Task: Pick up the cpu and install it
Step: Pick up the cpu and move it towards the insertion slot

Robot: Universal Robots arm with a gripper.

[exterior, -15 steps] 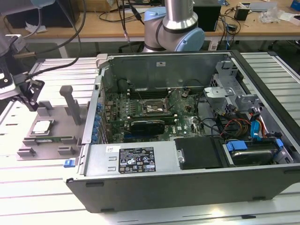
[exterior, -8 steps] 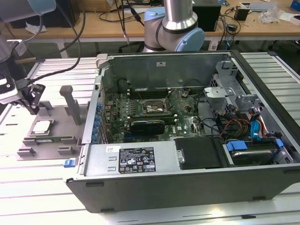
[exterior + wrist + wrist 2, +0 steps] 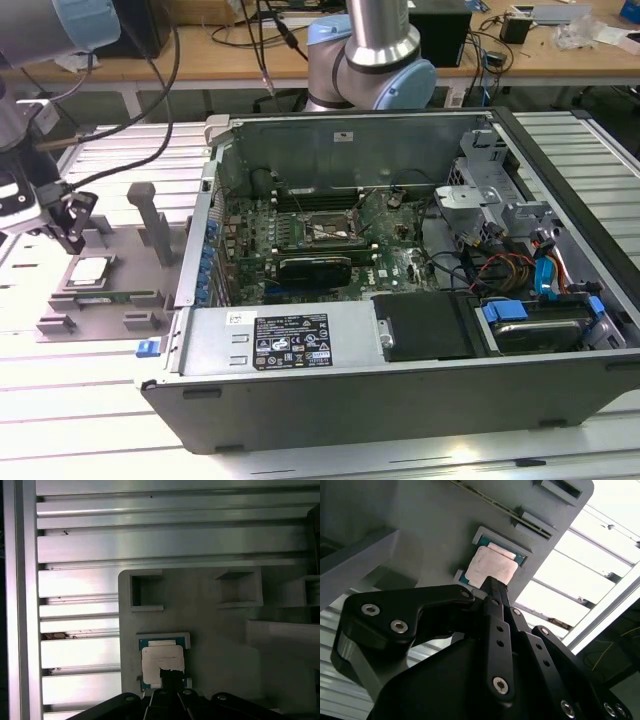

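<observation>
The cpu (image 3: 88, 270) is a small square chip with a pale metal top, lying flat in a recess of the grey holder (image 3: 125, 255) on the exterior view's left. My gripper (image 3: 72, 238) hangs just above it with its dark fingers together and nothing between them. In both wrist views the fingertips (image 3: 491, 583) (image 3: 170, 672) overlap the edge of the cpu (image 3: 490, 565) (image 3: 162, 657); I cannot tell whether they touch it. The open metal-framed socket (image 3: 325, 230) lies on the motherboard inside the computer case (image 3: 400, 350).
A long green memory stick (image 3: 110, 296) lies in the holder in front of the cpu. Grey posts (image 3: 152, 215) rise from the holder beside the gripper. The case's raised wall (image 3: 195, 250) stands between holder and motherboard. The arm's base (image 3: 370, 60) is behind the case.
</observation>
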